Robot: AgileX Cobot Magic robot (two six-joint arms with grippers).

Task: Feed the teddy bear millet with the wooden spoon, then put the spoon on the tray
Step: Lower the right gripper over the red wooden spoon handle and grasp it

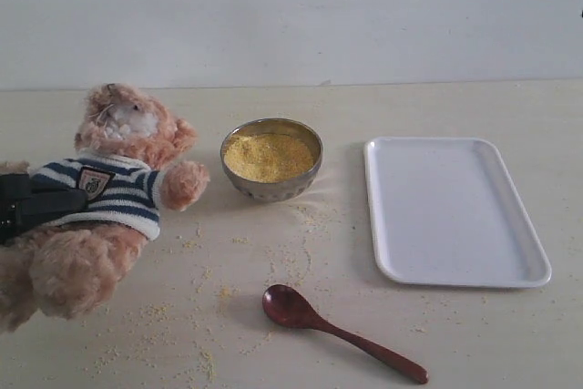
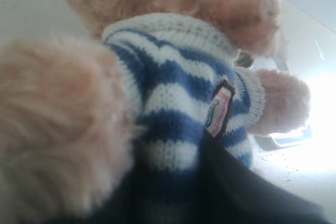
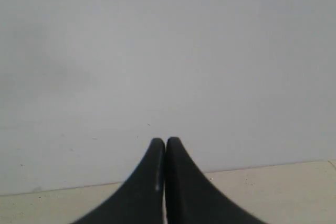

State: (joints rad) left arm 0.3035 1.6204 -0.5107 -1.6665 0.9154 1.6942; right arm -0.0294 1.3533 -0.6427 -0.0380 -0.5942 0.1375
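Note:
The teddy bear (image 1: 118,179) leans at the table's left, its striped shirt (image 2: 173,77) filling the left wrist view. My left gripper (image 1: 50,199) (image 2: 178,192) is shut on the bear's torso, with one dark finger pressed just under the crest badge (image 2: 218,109). Yellow millet (image 1: 269,155) fills the metal bowl (image 1: 271,189) beside the bear's paw. The wooden spoon (image 1: 337,330) lies free on the table near the front, its bowl pointing left. To the right lies the white tray (image 1: 451,211) with nothing on it. My right gripper (image 3: 165,142) is shut and empty, facing the wall, outside the exterior view.
Loose millet grains (image 1: 191,316) are scattered over the tabletop between the bear, the bowl and the spoon. A plain pale wall (image 1: 291,15) rises behind the table's far edge.

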